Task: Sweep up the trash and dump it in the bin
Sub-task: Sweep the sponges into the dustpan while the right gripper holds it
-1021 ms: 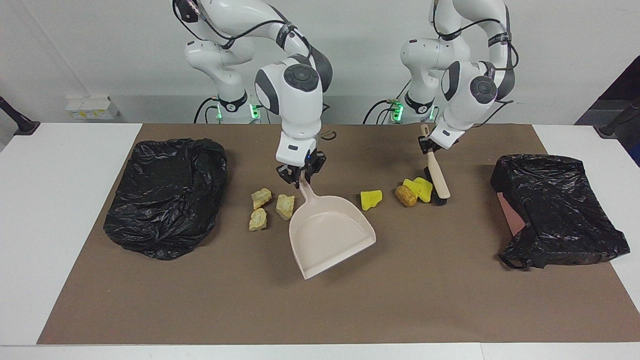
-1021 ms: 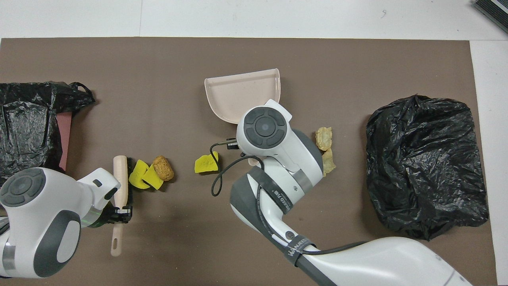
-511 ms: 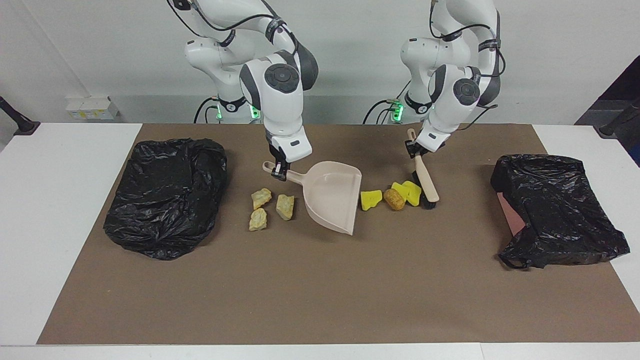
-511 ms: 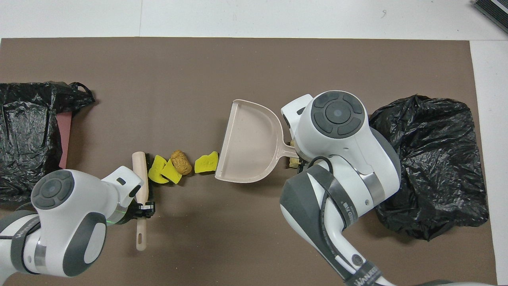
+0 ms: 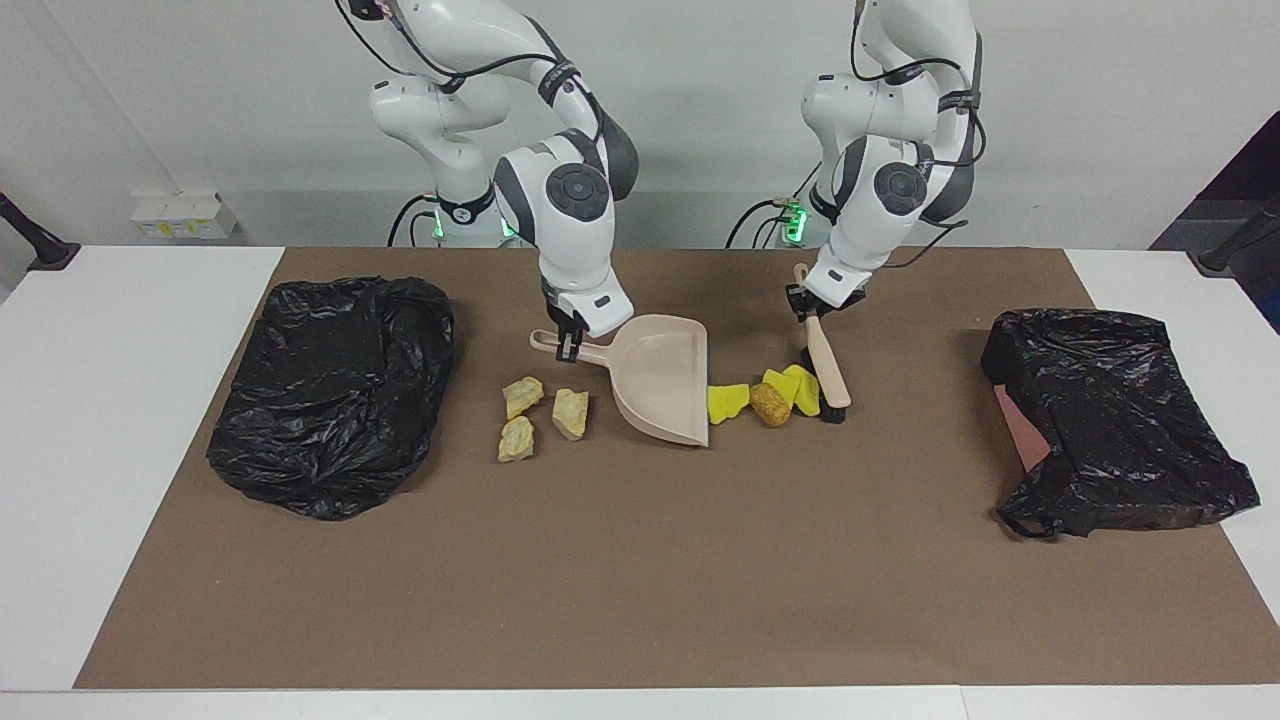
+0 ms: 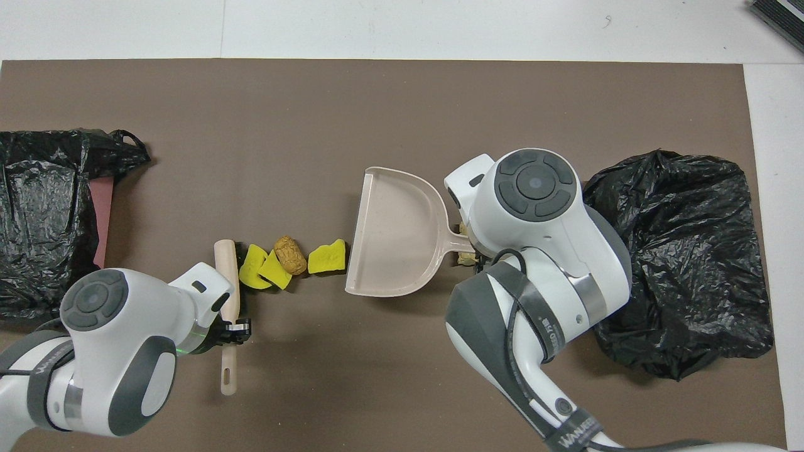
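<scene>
The left gripper [image 5: 812,305] clamps the brush [image 5: 826,362], whose bristles touch the yellow sponge bits [image 5: 794,388]. The brown lump [image 5: 769,404] and one more sponge bit [image 5: 727,401] lie between brush and dustpan [image 5: 660,378]. The right gripper [image 5: 568,345] grips the dustpan handle; three pale chunks [image 5: 540,415] lie beside the dustpan, toward the right arm's end.

A plain pale grey wall [image 5: 1100,110] rises at the robots' end of a long white table [image 5: 110,420]. A flat brown rectangular mat [image 5: 640,590] covers most of the tabletop, and a small white box [image 5: 185,215] sits against the wall under even, soft light
</scene>
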You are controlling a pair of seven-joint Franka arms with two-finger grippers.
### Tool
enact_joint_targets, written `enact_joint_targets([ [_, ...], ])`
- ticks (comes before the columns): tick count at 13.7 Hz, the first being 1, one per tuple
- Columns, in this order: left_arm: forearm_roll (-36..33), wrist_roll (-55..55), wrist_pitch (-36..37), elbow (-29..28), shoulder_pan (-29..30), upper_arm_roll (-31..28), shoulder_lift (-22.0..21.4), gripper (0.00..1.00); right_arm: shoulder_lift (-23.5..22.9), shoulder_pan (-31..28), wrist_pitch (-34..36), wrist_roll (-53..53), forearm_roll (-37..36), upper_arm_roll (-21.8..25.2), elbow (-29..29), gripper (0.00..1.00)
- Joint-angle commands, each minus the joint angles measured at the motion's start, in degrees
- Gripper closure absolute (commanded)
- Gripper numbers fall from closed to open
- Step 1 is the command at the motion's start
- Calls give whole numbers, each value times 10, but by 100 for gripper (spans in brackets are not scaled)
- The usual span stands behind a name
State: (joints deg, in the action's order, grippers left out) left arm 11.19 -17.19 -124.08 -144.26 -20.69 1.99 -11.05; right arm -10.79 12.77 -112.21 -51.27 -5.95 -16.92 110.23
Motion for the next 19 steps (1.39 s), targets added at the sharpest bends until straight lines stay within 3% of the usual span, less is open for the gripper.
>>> enact_joint_targets([
  [1,35,-6,-17,-3,-49,-6,2,100,11,-3,-28,-13,9,-2,29,100],
  [5,98,-35,-58,7,-129,-5,20,100,1,9,-39,15,9,-2,34,100],
  [10,109,-90,-39,81,-219,-1,38,100,2,9,-37,29,9,-2,34,100],
  [13,87,-99,43,114,-200,-5,29,100,2,9,-37,29,9,-2,34,100],
  [15,31,-90,83,155,-137,-3,37,100,2,9,-36,40,9,-2,34,100],
  [19,20,-2,83,174,-22,-5,67,100,2,10,-37,55,9,-3,34,100],
])
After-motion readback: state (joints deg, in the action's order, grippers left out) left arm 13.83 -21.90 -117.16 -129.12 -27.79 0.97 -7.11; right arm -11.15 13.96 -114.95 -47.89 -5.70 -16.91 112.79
